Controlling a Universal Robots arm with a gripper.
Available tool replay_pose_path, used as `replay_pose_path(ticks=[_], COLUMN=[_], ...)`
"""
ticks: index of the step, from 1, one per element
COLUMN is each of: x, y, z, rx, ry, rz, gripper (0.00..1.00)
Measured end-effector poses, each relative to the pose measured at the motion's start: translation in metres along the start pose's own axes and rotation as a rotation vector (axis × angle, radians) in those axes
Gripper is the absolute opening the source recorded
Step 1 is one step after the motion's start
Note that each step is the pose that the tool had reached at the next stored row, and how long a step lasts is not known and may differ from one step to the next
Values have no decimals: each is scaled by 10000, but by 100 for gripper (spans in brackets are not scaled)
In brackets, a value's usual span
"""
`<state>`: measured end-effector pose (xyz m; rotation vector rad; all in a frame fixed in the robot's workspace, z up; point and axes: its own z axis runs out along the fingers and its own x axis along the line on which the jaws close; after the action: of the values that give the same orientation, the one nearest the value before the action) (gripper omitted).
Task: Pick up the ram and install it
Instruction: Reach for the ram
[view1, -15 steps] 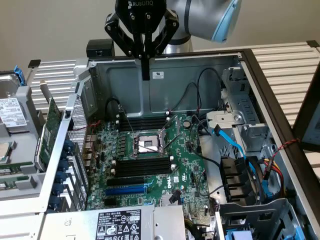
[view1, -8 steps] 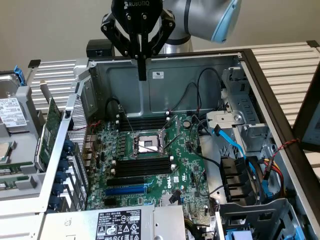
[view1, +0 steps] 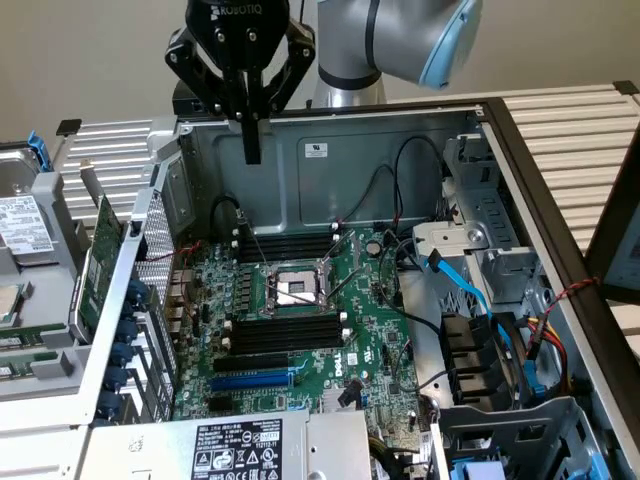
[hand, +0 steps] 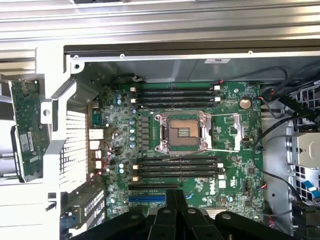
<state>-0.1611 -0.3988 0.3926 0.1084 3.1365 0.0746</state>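
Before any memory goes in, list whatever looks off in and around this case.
The CPU socket sits open and bare, its wire levers swung out. A green expansion card leans outside the case wall at the exterior view's left.

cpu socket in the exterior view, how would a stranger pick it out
Find the open computer case, then the green motherboard on its floor. The CPU socket is the square, silver-framed opening mid-board, between two banks of long black memory slots; its neighbours are all narrow strips.

Bright, even light (probably overhead); pale sheen on the chassis wall (view1: 290, 190).
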Motion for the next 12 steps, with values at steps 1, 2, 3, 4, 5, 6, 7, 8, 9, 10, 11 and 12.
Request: replay_pose_path(ticks=[1, 2, 3, 4, 5, 6, 7, 8, 9, 10, 11, 12], x=[44, 85, 132, 176, 222, 267, 312, 358, 406, 451, 497, 542], y=[-3, -6, -9, -12, -15, -17, -20, -23, -25, -28, -31, -35], z=[-1, 0, 0, 1, 2, 4, 7, 9, 11, 13, 14, 15], rx=[5, 7, 9, 11, 12, 12, 12, 14, 14, 14, 14, 15], ry=[52, 90, 120, 137, 153, 161, 167, 174, 180, 188, 195, 205], rz=[3, 5, 7, 6, 6, 7, 8, 7, 7, 8, 9, 8], gripper=[11, 11, 11, 11, 11, 11, 11, 11, 11, 11, 11, 11])
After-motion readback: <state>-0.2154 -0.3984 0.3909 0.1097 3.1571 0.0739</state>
